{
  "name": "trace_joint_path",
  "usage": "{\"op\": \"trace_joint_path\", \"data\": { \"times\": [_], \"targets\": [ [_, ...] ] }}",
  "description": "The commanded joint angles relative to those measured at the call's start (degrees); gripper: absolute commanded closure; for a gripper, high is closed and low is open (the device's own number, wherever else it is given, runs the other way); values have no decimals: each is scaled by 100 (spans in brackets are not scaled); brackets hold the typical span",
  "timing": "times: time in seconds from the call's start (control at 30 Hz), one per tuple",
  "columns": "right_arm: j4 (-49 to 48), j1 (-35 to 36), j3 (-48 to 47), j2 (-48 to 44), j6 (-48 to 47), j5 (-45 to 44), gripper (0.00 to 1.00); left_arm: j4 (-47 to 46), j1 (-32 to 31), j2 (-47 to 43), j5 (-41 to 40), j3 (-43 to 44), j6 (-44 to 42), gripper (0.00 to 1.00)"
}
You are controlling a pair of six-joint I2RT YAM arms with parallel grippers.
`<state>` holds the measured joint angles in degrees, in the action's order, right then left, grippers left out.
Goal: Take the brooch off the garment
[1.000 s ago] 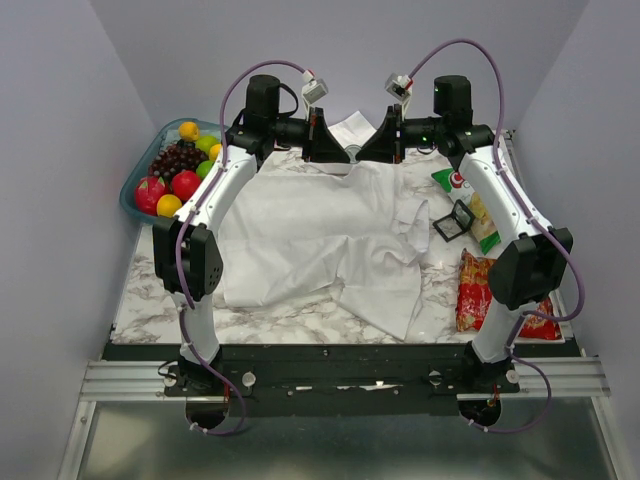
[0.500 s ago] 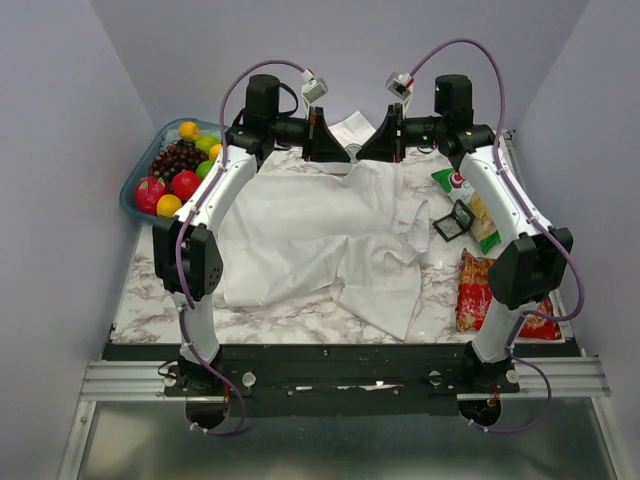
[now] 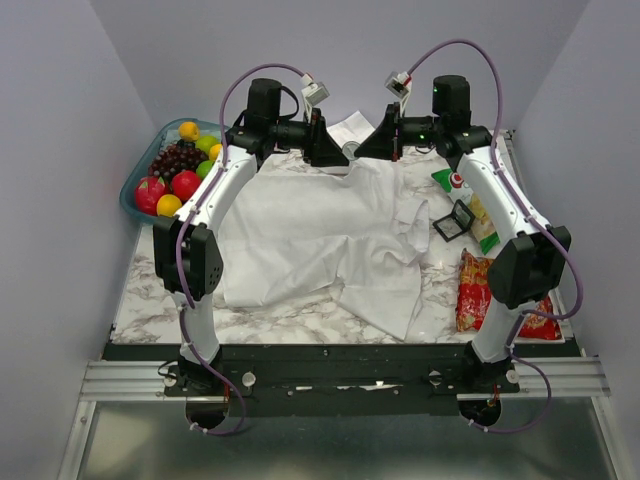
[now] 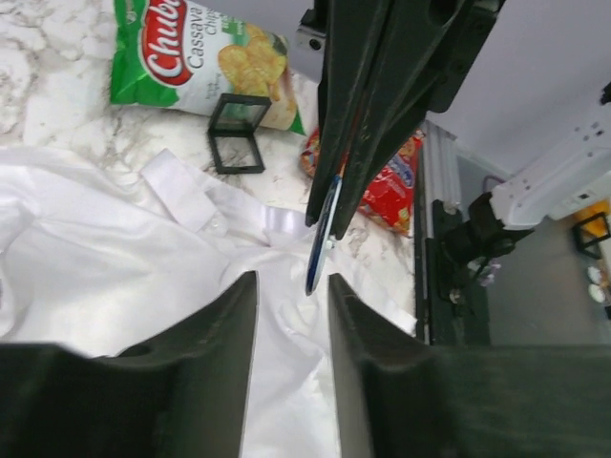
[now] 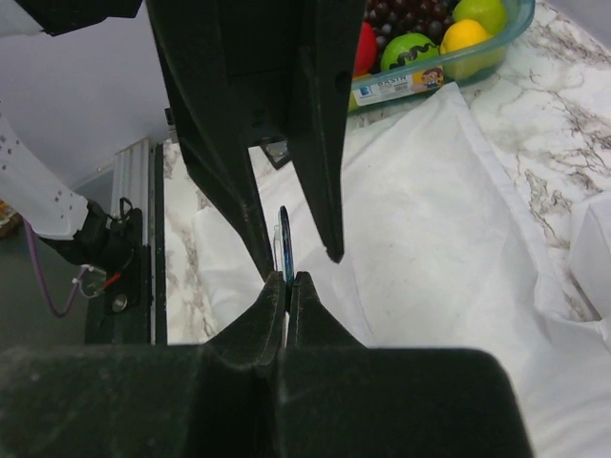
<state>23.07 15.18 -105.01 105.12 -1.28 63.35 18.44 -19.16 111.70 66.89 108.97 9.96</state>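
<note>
The garment (image 3: 310,230) is a white wrinkled shirt spread over the marble table, also in the left wrist view (image 4: 115,267) and the right wrist view (image 5: 449,210). Both grippers hang nose to nose over its far collar end. My right gripper (image 5: 289,277) is shut on the brooch (image 5: 285,250), a small silvery disc seen edge-on. It is held in the air above the cloth. My left gripper (image 4: 292,277) is open, its fingers either side of the brooch (image 4: 320,243) without touching it. From above, the left gripper (image 3: 333,155) and right gripper (image 3: 364,150) stand slightly apart.
A tub of fruit (image 3: 165,178) sits at the far left. On the right lie a green chip bag (image 3: 452,180), a small black square frame (image 3: 452,222) and a red snack bag (image 3: 476,290). The table's back wall is close behind the grippers.
My left gripper has opened and drawn back a little from the right one. The right gripper has stayed shut on the brooch and keeps it.
</note>
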Motion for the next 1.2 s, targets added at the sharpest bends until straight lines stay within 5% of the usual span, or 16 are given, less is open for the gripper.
{"op": "trace_joint_path", "data": {
  "times": [0.0,0.13,0.17,0.37,0.53,0.93,1.17],
  "targets": [
    [-180,20,191,-132,49,-393,100,441,-27,-25,-580,54,-275,43],
    [-23,-6,420,-378,-214,-754,99,792,-27,-192,-1116,-147,-668,29],
    [22,-15,498,-439,-337,-815,100,897,-27,-227,-1248,-209,-870,2],
    [1093,-252,1157,-1028,-1932,-2044,100,1663,-53,-421,-2881,-999,-1847,1],
    [1964,-401,1869,-1230,-3237,-4004,100,1935,-53,-316,-3701,-1659,-2182,1],
    [1062,-815,3758,-1187,-4714,-6648,100,2085,-53,175,-4501,-1871,-2059,1],
    [471,-815,3769,-643,-5180,-7556,100,2094,-97,168,-4466,-1906,-1962,1]
  ]
}}
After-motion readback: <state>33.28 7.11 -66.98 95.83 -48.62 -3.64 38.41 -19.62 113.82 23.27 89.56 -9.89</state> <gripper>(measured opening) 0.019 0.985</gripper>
